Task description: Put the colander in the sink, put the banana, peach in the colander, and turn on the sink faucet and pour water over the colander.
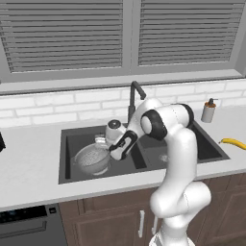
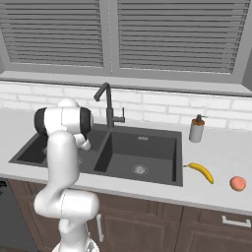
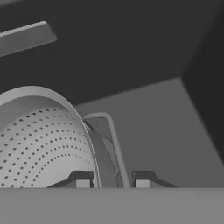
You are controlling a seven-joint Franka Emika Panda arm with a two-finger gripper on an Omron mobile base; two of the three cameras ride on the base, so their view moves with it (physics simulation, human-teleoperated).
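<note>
The silver perforated colander [image 1: 92,159] is low inside the left basin of the dark double sink [image 1: 67,137]. My gripper [image 1: 106,147] reaches down to its right rim. In the hand view the colander [image 3: 39,144] curves in from the left, and its rim and wire handle pass between my gripper [image 3: 112,183], which is shut on them. I cannot tell whether the bowl rests on the basin floor. The yellow banana [image 2: 202,171] and the orange-pink peach [image 2: 237,183] lie on the counter right of the sink [image 2: 142,147]. The banana [image 1: 234,142] also shows at the right edge. The gooseneck faucet [image 1: 134,96] stands behind the divider.
A soap dispenser [image 2: 197,129] stands on the counter to the right of the sink, near the tiled wall. The faucet [image 2: 106,101] spout arches forward over the divider, above my arm. A dark appliance front sits below the counter at the lower left.
</note>
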